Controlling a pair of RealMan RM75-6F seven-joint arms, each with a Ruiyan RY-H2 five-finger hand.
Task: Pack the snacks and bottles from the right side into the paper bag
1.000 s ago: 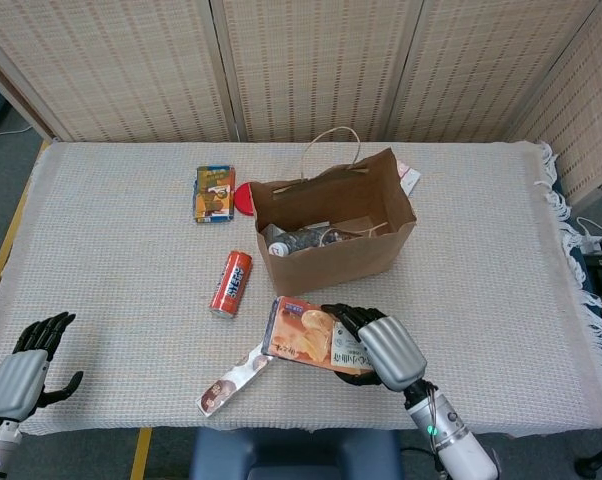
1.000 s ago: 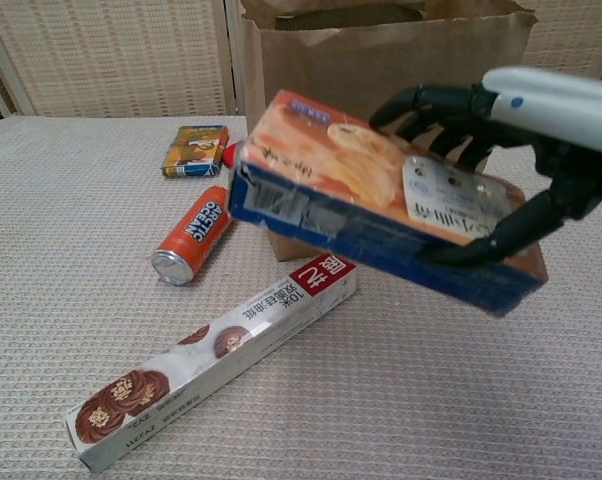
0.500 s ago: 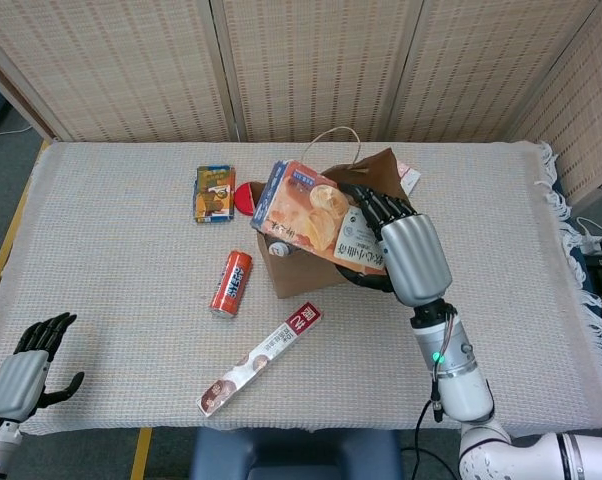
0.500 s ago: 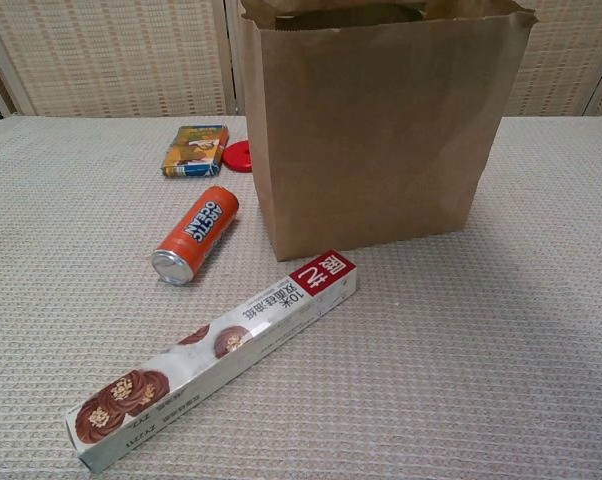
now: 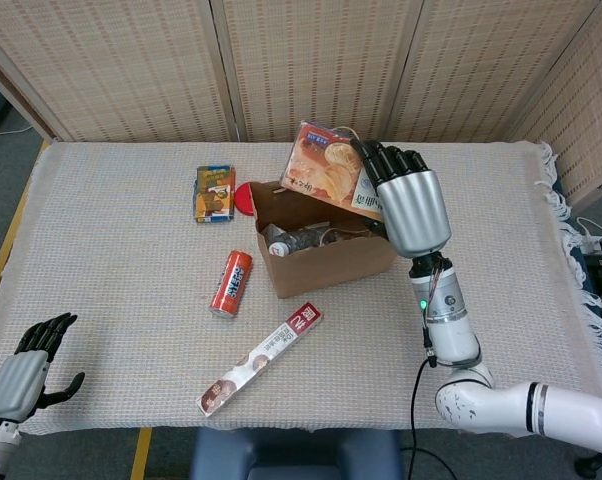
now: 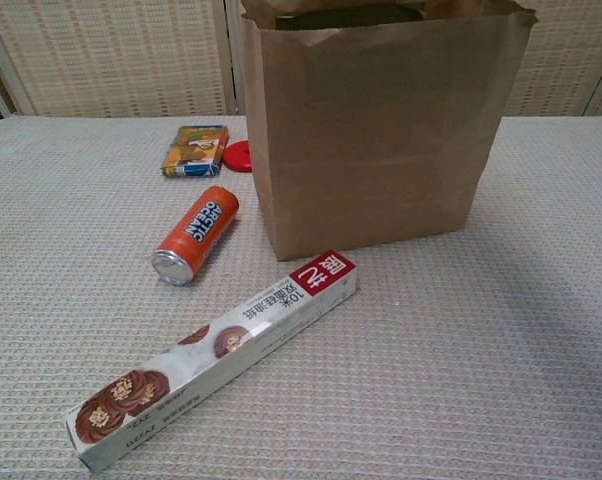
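A: What do the fingers (image 5: 386, 160) of the right hand (image 5: 409, 205) hold?

B: They wrap around a flat snack box (image 5: 326, 172), orange, with pictures of round biscuits on its face. The box stands tilted above the far edge of the open paper bag (image 5: 331, 255).

A: And how is the hand placed?

B: Its grey back faces the head camera, the dark fingers point up and away, and the forearm rises from the near edge of the table (image 5: 111, 290). The chest view does not show it.

A: The left hand (image 5: 26, 365)?

B: It is low at the near left corner, fingers apart, holding nothing.

A: What else lies around?

B: A long baking paper box (image 6: 216, 355) lies just before the bag, an orange can (image 6: 194, 233) lies on its side to the left, and a small blue-yellow box (image 6: 194, 149) with a red lid (image 6: 237, 153) beside it.
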